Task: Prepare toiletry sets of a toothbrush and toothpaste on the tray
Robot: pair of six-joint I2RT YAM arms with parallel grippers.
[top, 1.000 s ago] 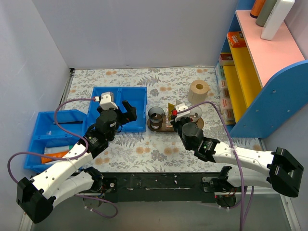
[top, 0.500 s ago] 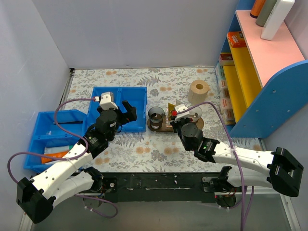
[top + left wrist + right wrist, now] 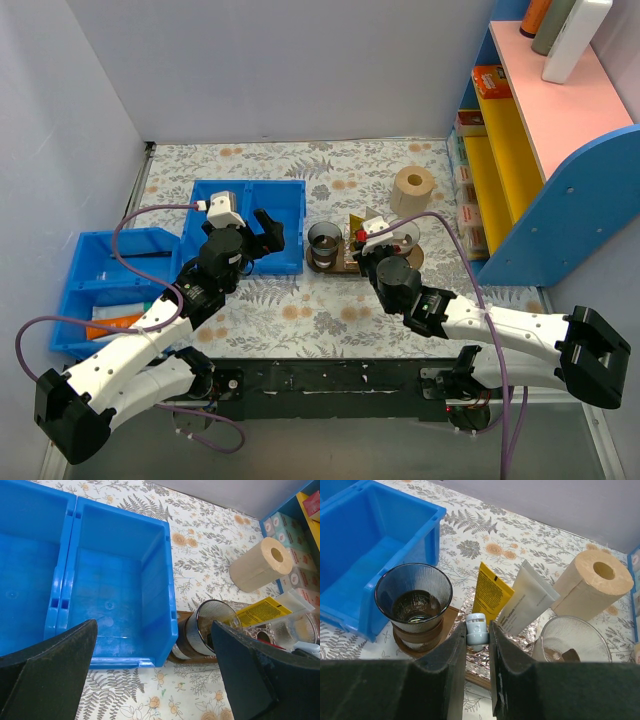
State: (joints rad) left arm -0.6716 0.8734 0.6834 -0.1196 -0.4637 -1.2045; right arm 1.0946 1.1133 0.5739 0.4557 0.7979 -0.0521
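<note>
My right hand pinches the pale cap of the toothpaste. The tube stands tilted over the middle of the tray, between the dark cup at the tray's left end and the clear cup at its right. A white tube lies just beside it, seemingly touching. I'd lift slowly and straight up so the white tube doesn't drag along, then settle the toothpaste into a cup. My left hand hangs spread wide left of the tray, above a blue bin.
</note>
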